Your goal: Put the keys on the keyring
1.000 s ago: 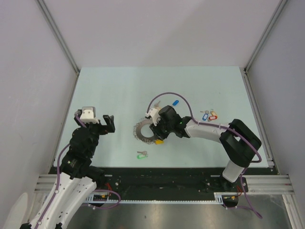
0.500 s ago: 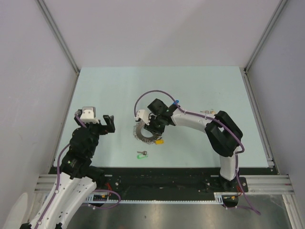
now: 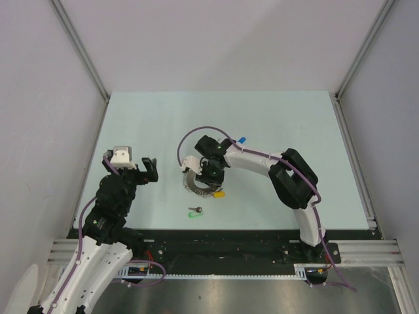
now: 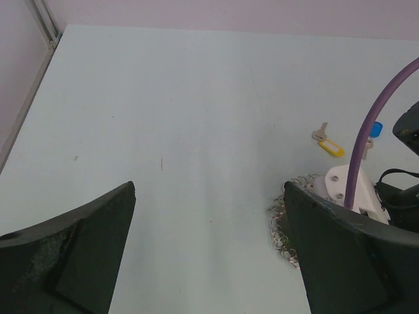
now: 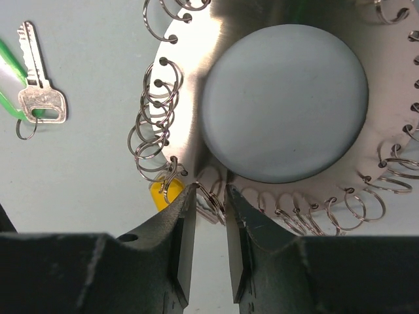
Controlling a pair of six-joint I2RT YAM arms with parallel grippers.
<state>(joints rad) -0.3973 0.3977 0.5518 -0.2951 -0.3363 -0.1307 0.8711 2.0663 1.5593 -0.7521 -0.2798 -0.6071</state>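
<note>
Keyring [image 5: 194,98] flat mid-table, right gripper [image 5: 209,191] at its 4 o'clock rim, jaws narrow round one split ring [image 5: 213,204], grip unconfirmed; risk: thin loop slips out sideways or whole keyring drags, nudging yellow-tag key [image 5: 159,194] at 5 o'clock, if jaws lift off-centre.

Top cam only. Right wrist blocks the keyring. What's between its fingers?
Observer: The right gripper straddles one small ring on the keyring rim, jaws narrow; grip unclear.
Operator: Green key got its own ring?
Observer: Yes, the green key carries a split ring at its head, lying apart from the keyring.
Operator: Left arm?
Observer: The left gripper is wide open, nothing between.
</note>
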